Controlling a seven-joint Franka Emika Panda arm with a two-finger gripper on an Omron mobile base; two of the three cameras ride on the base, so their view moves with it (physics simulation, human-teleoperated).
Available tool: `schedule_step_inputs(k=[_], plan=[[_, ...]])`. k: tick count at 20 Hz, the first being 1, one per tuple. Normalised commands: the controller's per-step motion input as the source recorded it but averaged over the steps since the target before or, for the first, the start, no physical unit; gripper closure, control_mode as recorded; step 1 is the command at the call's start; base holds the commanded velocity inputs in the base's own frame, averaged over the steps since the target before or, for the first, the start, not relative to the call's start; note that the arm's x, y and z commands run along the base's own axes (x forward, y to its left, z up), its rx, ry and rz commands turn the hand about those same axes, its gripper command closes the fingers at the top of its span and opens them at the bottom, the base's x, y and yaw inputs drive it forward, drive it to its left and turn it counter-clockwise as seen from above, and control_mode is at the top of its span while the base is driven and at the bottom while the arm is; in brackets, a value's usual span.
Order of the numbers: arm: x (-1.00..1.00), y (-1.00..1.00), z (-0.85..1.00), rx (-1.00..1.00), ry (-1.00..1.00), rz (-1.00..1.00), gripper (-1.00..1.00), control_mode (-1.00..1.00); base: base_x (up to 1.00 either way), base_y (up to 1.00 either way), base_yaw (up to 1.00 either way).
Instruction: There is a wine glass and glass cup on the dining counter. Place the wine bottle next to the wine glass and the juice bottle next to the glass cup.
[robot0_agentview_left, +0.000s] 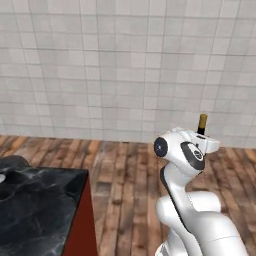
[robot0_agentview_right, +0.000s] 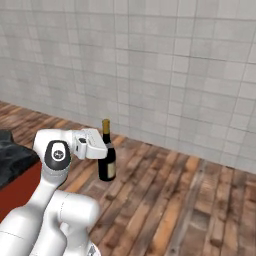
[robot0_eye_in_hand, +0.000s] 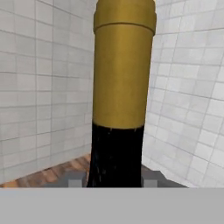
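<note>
The tabletop (robot0_agentview_left: 40, 200), black veined marble with a red side, is cut off at the lower left of the left base view, and a dark rounded shape at its far left edge is too clipped to identify; in the right base view only a dark corner and red side show behind the arm. The arm hides most of the bottle (robot0_agentview_right: 106, 160) in the left base view, where just the gold top pokes above the wrist. From the right base view the bottle is slim and near-black, upright, with a narrow neck, gold-yellow top and small yellowish label, held in the air over the wooden floor (robot0_agentview_right: 165, 200), well apart from the tabletop. The jaws (robot0_agentview_right: 103, 149) are closed on its neck; the hand view shows the fingertips (robot0_eye_in_hand: 151, 179) only as grey stubs flanking the black neck.
</note>
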Motion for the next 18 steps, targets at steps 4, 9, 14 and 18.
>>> schedule_step_inputs(k=[4, 9, 14, 18], plan=[[0.00, 0.00, 0.00, 0.00, 0.00, 0.00, 1.00, 1.00, 0.73, -0.38, 0.20], [0.00, 0.00, 0.00, 0.00, 0.00, 0.00, 1.00, 1.00, 0.72, -0.33, 0.27], [0.00, 0.00, 0.00, 0.00, 0.00, 0.00, 1.00, 1.00, 0.71, -0.29, 0.33], [0.00, 0.00, 0.00, 0.00, 0.00, 0.00, 1.00, 1.00, 0.70, -0.27, 0.36]])
